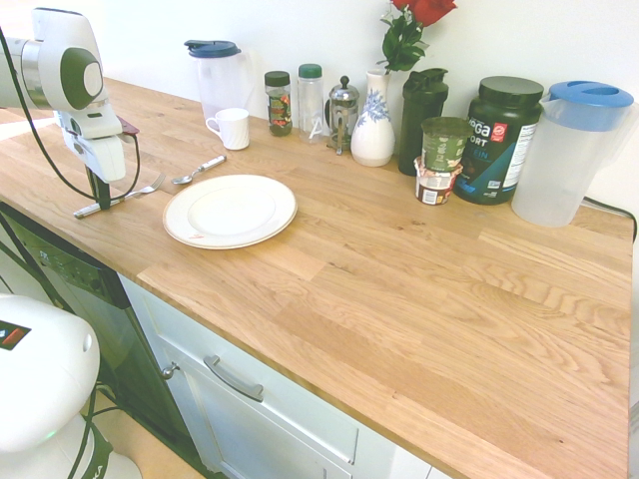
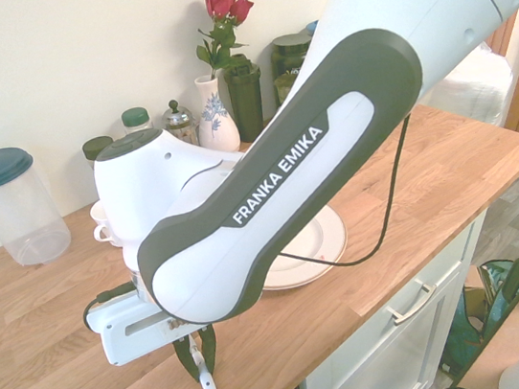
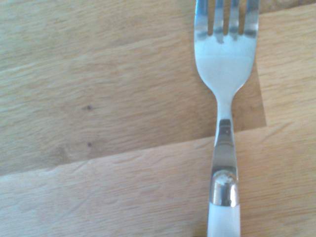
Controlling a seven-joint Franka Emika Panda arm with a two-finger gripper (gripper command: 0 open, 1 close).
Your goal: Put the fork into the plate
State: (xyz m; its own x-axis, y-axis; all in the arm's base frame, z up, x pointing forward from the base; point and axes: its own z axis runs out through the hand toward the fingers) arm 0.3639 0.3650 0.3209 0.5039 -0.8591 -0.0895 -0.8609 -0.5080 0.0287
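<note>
fork (image 3: 224,74): shiny silver, pale handle end | plate (image 1: 230,211): white, thin gold-brown rim | desk (image 1: 399,269): warm light-brown wood, plank grain | mug (image 1: 232,128): white | vase (image 1: 373,125): white, blue floral motif | roses (image 1: 424,10): red, green leaves | left pitcher (image 1: 219,75): clear, dark teal lid | right pitcher (image 1: 571,150): clear, blue lid | tub (image 1: 499,140): black | jaws: dark

wooden counter (image 1: 419,289) | on it: plate (image 1: 230,211), fork (image 1: 125,197), spoon (image 1: 198,170), mug (image 1: 232,129)
</note>
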